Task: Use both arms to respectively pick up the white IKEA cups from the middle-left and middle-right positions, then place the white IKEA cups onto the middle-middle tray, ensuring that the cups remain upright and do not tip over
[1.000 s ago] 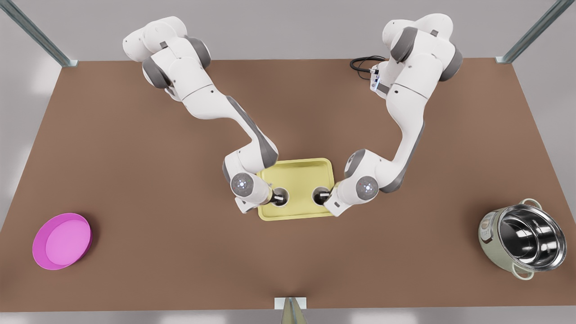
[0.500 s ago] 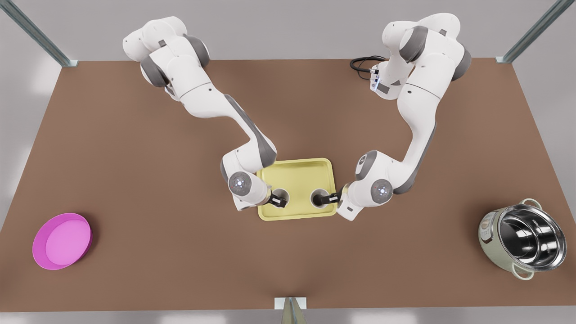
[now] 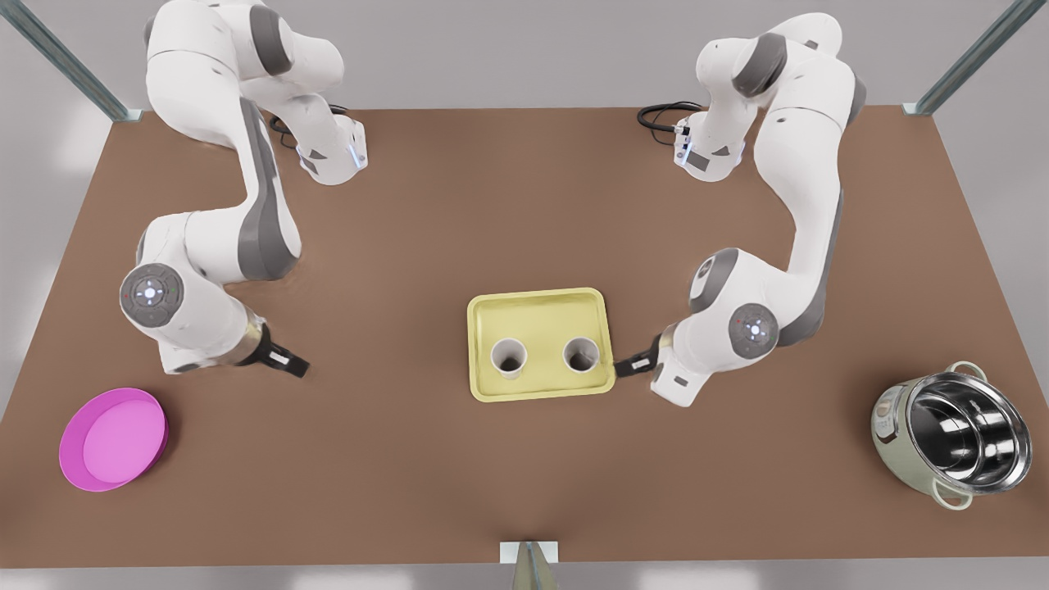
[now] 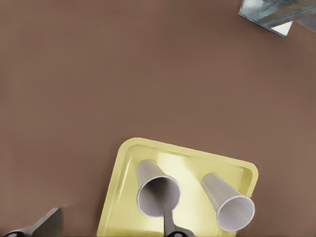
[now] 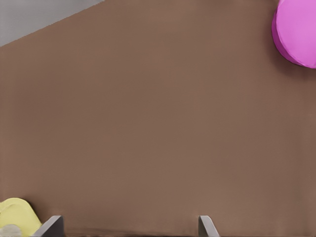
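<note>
The pale yellow tray (image 3: 541, 307) lies mid-table. Two white cups (image 3: 508, 357) (image 3: 581, 353) stand upright on its near half, side by side and apart. My left gripper (image 3: 291, 363) is open and holds nothing. It sits just outside the tray's right rim in the front view. The left wrist view looks over its spread fingers (image 4: 49, 223) at the tray (image 4: 190, 168) and both cups (image 4: 158, 195) (image 4: 229, 205). Also open and holding nothing, my right gripper (image 3: 624, 365) hangs well off toward the front view's left. The tray's corner (image 5: 17, 212) shows in the right wrist view.
A round pink dish (image 3: 113, 438) (image 5: 298, 32) sits near the table's front left corner. A steel pot (image 3: 955, 434) lies tilted at the front right. A black cable (image 3: 664, 115) coils by the right arm's base. Metal frame posts stand at the back corners.
Both grippers have let go of the cups, which stay upright on the tray. The right arm has swung far toward the front view's left. The left gripper has backed just off the tray's rim.
</note>
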